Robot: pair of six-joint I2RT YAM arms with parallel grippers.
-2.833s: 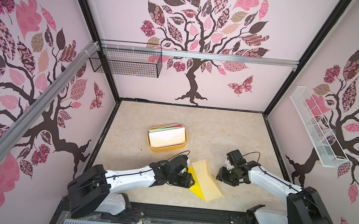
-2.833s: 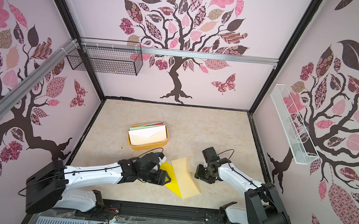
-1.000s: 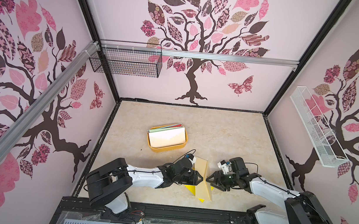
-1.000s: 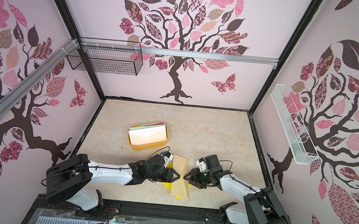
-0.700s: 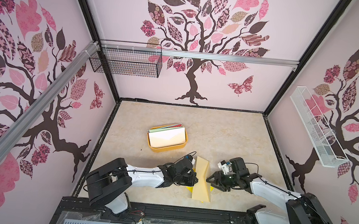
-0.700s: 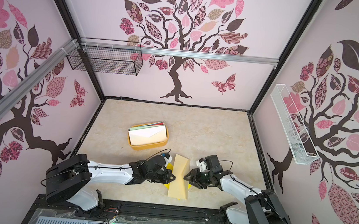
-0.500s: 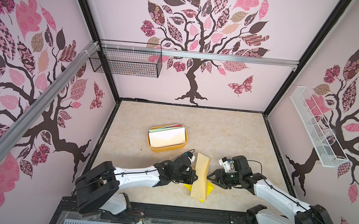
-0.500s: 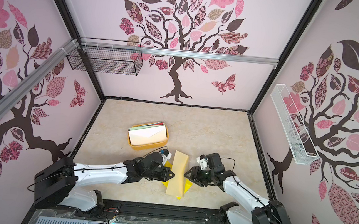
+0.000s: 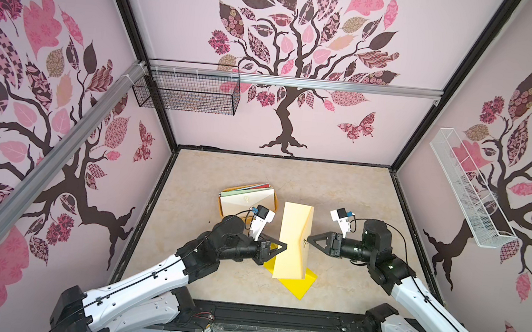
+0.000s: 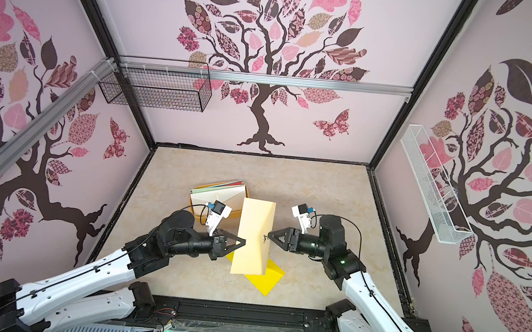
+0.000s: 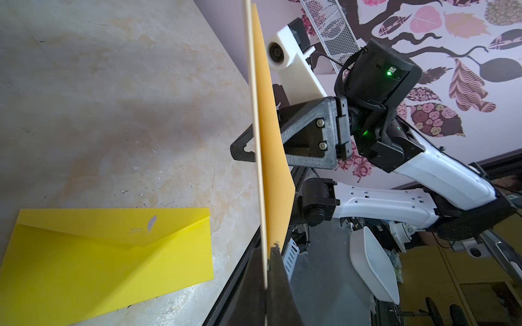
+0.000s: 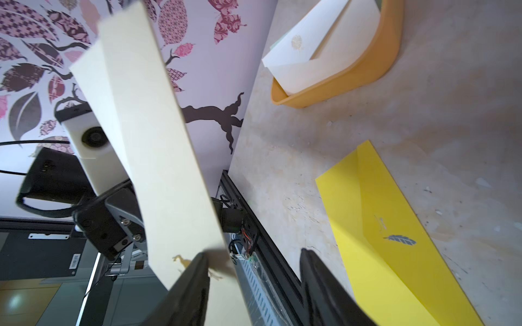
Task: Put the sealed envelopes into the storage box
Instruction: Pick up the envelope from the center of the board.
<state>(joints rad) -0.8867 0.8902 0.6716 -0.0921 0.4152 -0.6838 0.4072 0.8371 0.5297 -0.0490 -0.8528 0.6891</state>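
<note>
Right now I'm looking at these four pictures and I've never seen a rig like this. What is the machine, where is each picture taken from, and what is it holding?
Two robot arms work over a beige table inside a booth with tree-patterned walls; each ends in a two-finger gripper. Two pictures look down from overhead, almost identical; the other two come from a camera on each arm's wrist. The left gripper is clamped on one long edge of a tan envelope, holding it above the table. The right gripper sits at the opposite edge, jaws open. A yellow envelope lies flat underneath. Behind, an orange storage box holds a stack of envelopes.
</note>
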